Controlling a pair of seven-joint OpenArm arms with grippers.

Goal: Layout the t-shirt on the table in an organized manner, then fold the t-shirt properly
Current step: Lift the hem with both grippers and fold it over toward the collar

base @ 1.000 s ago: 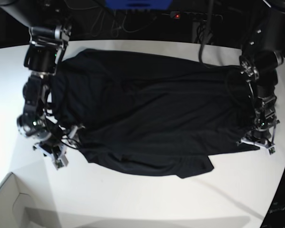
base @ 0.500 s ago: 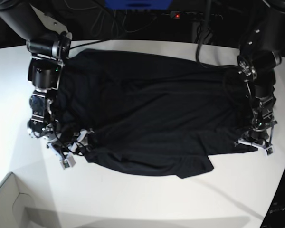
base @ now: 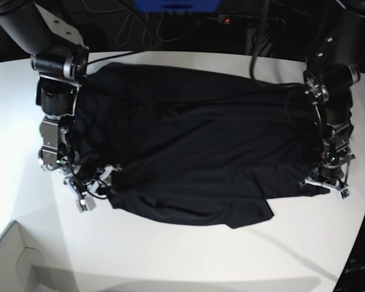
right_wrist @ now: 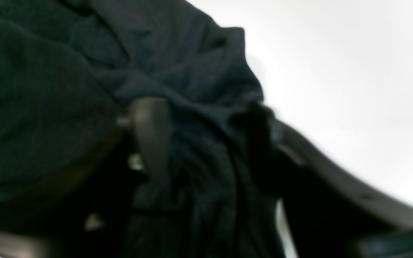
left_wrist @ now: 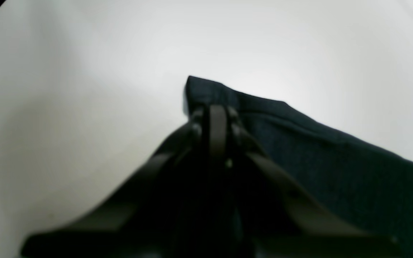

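The shirt (base: 188,152) lies spread across the middle of the counter (base: 182,255), long side running left to right, mostly open but not flat. Creases run through its middle, the near hem bunches into a loose flap near the centre, and the left end is gathered in folds.

At the right end, the left tool (base: 326,180) is clenched on a near corner of the cloth; the left wrist view shows its jaws together with the hem corner pinched between them, low on the counter. At the left end, the right tool (base: 91,190) sits in the gathered cloth. In the right wrist view its jaws stand apart with folds of fabric lying between them, so it straddles the cloth but I cannot tell that it grips it yet.

By my reading the laying-out is partly done: the shirt is stretched lengthwise, yet the left side needs grasping and pulling smooth. No fold is made; all folding is left.
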